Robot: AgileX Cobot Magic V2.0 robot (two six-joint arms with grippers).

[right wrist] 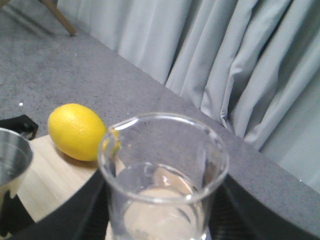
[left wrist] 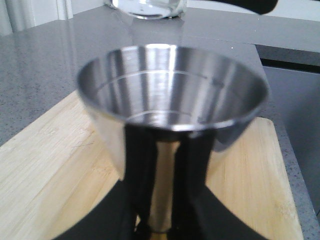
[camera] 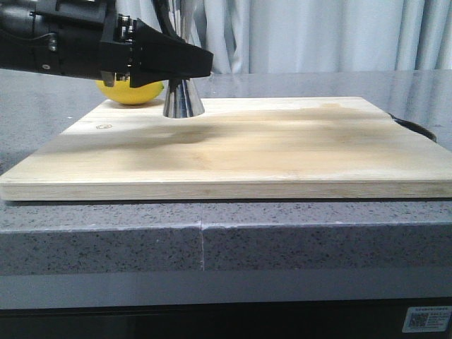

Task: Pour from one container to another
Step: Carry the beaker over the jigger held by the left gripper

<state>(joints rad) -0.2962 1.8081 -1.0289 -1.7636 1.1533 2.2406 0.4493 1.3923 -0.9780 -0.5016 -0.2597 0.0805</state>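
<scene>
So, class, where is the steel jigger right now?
In the front view the steel jigger is held above the cutting board's far left, beside the lemon, between the left gripper's fingers.

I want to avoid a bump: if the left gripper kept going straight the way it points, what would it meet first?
Probably the glass beaker: past the steel jigger that the left gripper holds, it is the nearest thing ahead, though depth is unclear.

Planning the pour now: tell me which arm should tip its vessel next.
The right. Its hand holds the glass beaker upright near the steel jigger, with the lip pointing that way. The left hand grips the jigger at its waist above the cutting board and should only steady it.
</scene>
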